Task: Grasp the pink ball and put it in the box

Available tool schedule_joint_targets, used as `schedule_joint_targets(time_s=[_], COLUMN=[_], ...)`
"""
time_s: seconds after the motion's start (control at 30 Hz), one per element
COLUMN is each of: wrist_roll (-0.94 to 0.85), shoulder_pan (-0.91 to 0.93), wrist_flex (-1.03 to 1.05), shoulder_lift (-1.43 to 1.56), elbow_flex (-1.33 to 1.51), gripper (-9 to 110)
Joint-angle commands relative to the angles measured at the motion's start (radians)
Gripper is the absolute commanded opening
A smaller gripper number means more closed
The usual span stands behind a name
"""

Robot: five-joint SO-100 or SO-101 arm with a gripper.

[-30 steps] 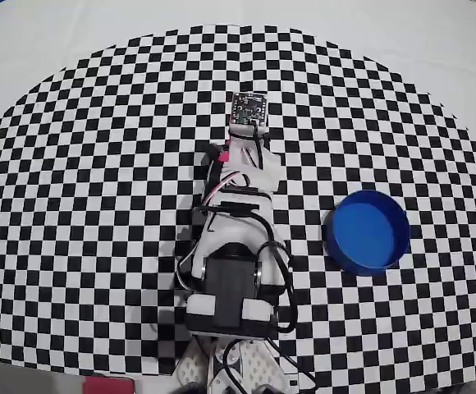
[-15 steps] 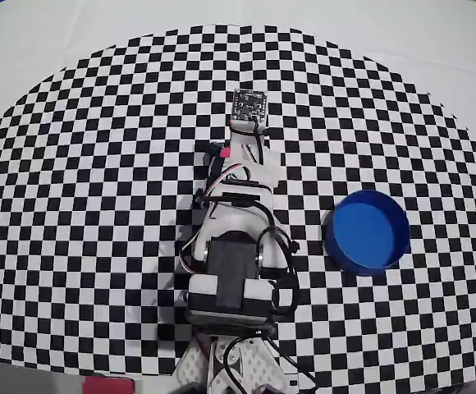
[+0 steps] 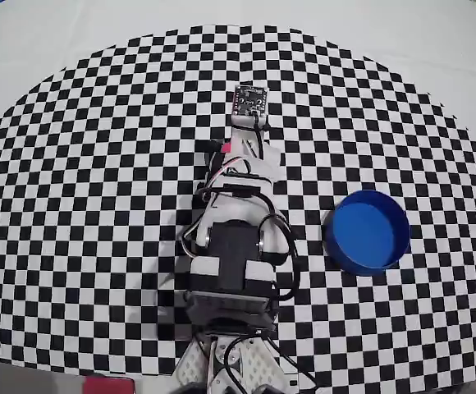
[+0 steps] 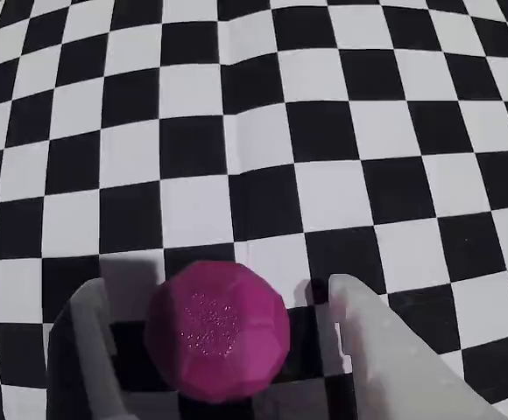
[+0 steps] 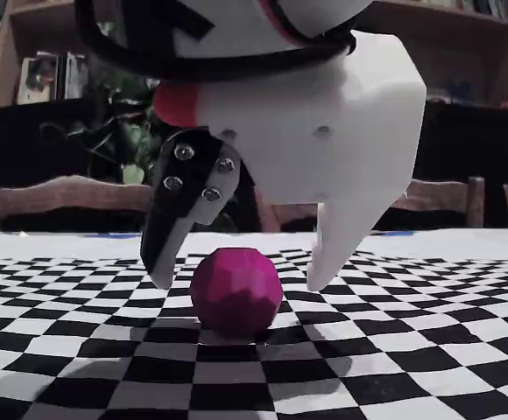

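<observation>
The gripper (image 5: pixel 236 284) hangs over the pink ball (image 5: pixel 236 290), fingers spread and unclenched, one tip either side of it with daylight showing on both flanks. The ball sits on the checkered mat (image 3: pixel 98 164), right between those tips, and the wrist view shows it centred there too (image 4: pixel 217 331). Best play, I'd say: drop a touch lower so the pads meet the ball's widest part, then squeeze evenly. The box (image 3: pixel 367 231) sits well apart from the ball, and it looks empty.
</observation>
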Motion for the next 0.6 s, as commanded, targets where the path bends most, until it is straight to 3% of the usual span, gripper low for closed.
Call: schedule_joint_targets(time_s=[0.0, 0.57], wrist_roll=[-0.005, -0.005], shoulder_pan=[-0.003, -0.011], wrist_flex=[-0.014, -0.012], shoulder_lift=[-0.003, -0.052], elbow_flex=[-0.041, -0.074], gripper=[29, 29])
